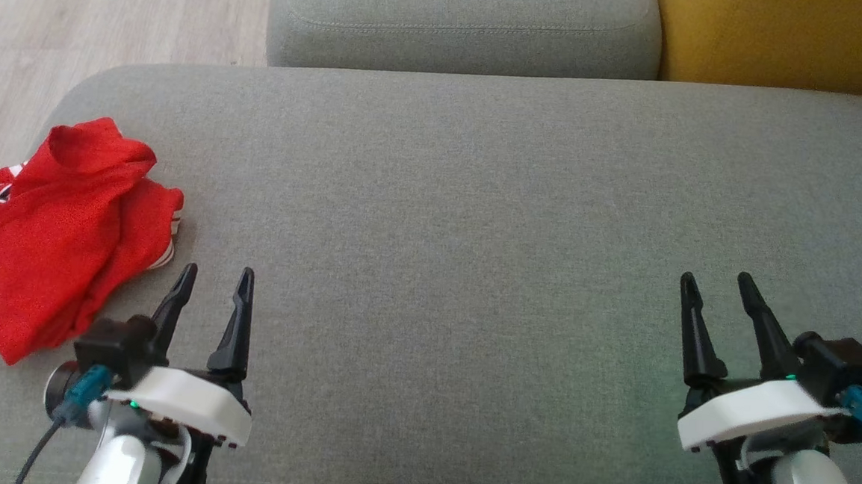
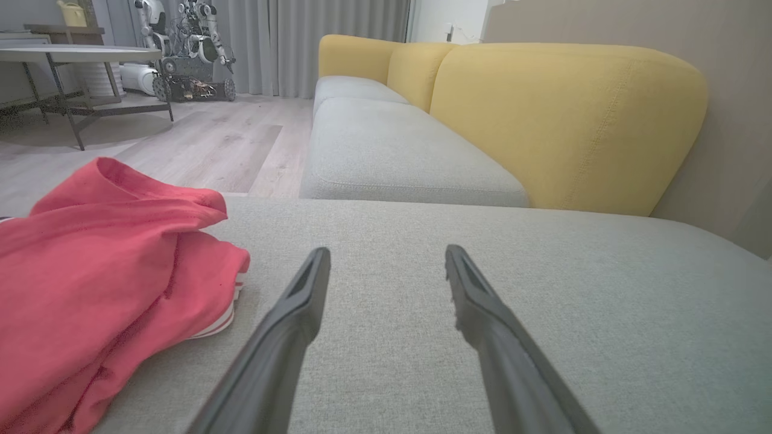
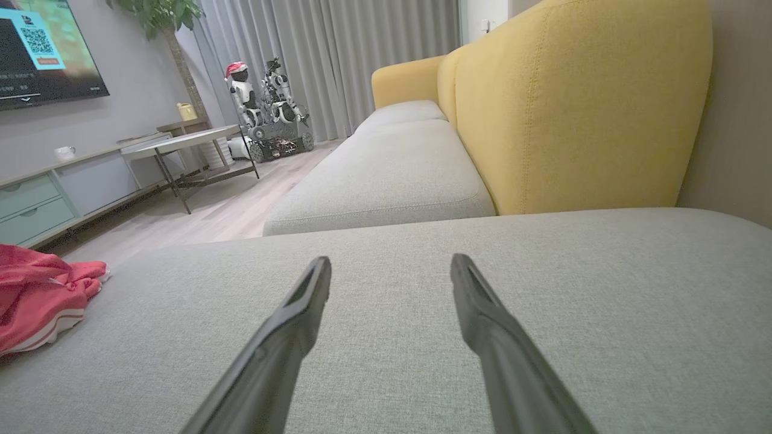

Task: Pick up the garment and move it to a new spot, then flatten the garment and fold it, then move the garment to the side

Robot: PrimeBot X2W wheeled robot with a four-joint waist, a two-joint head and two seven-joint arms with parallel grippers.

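Pincers first: your left pincer (image 1: 218, 269) has fingers spread apart, nothing between them, low over grey sofa cushion (image 1: 476, 237). Your right pincer (image 1: 715, 277) likewise spread and empty, well apart toward cushion's right side. Red garment (image 1: 57, 234) lies crumpled just beside left pincer, at cushion's left edge.

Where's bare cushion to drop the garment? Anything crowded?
Free: all the cushion right of the garment, including the wide stretch between the left gripper and right gripper. Crowded: the cushion's left end, where the garment lies bunched beside the left gripper.
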